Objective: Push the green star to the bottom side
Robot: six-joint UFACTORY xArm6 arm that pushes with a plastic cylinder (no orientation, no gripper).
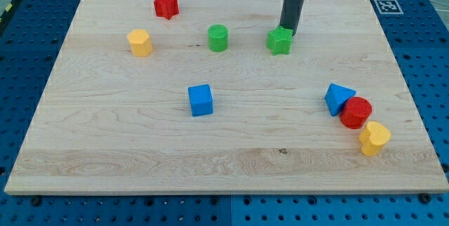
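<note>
The green star (280,41) lies on the wooden board (126,149), right of centre in the upper part of the view. My tip (288,34) touches the star's upper right side, with the dark rod rising toward the view's top. The star sits level with the green cylinder (218,38) to its left.
A red star (166,5) and a yellow block (139,43) are at the upper left. A blue cube (200,100) is near the middle. A blue triangle (338,98), a red cylinder (356,112) and a yellow block (374,138) cluster at the right.
</note>
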